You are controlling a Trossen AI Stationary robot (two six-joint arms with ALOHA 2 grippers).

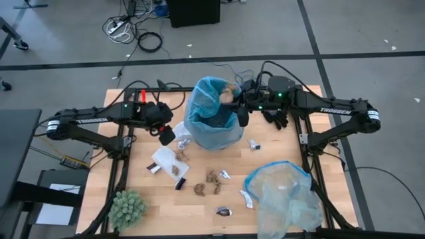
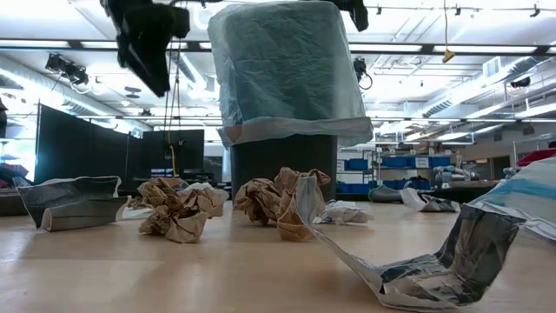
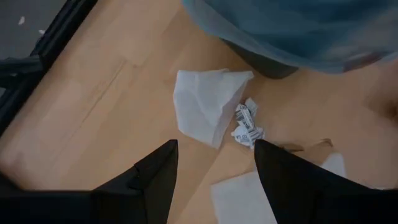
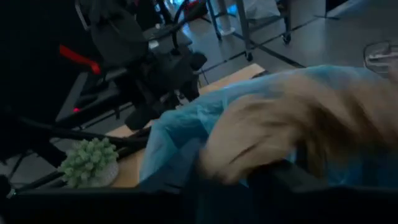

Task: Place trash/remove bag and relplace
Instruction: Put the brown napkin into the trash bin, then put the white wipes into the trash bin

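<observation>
Two end effectors: right end effector (image 1: 234, 99), grip unclear, has a brown paper wad (image 1: 228, 93) over the bag (image 1: 211, 126); left end effector (image 1: 166, 135) open, empty. Released off-centre, the wad could miss.

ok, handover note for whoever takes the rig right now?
Right gripper: over the bin's mouth with a brown paper wad at its tips; grip or release unclear.
Left gripper: jaws open, empty, above white paper beside the bin.
Blue bag lines the bin.
Left: scattered trash on the table, then the bag swap; the paler spare bag lies by the table's near edge.
</observation>
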